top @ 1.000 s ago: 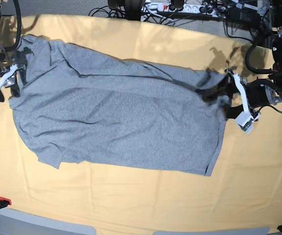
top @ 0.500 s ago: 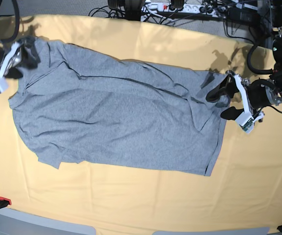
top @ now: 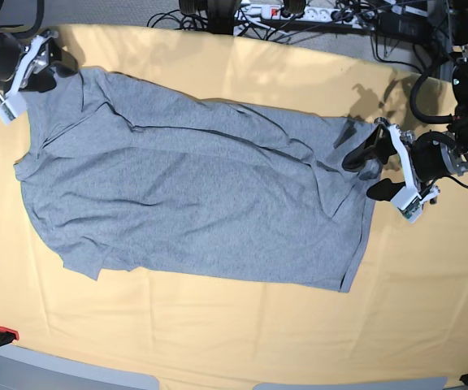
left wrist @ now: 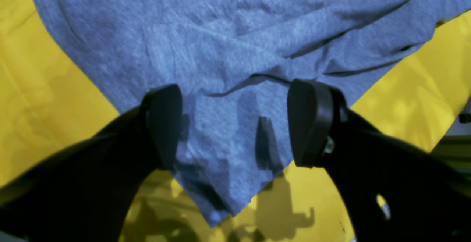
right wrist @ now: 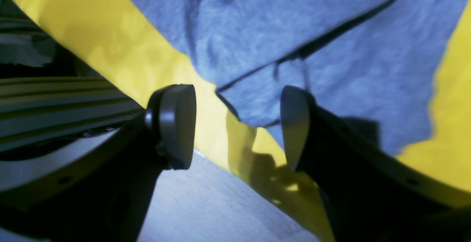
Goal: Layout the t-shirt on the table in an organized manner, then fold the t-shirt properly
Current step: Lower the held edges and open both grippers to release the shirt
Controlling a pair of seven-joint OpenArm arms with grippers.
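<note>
Moved off toward the desk's (top: 218, 341) far left corner: right end effector (top: 45, 58), open and empty. Left end effector (top: 374, 172) open, empty at the t-shirt's (top: 193, 195) right-edge corner, mid-desk. Best regrasp corners low, then pull taut evenly.

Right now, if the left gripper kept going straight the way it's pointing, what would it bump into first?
Probably the t-shirt. The left gripper is open, its fingers straddling the shirt's crumpled corner on the table. Depth is hard to judge, so it may reach the cloth almost at once.
</note>
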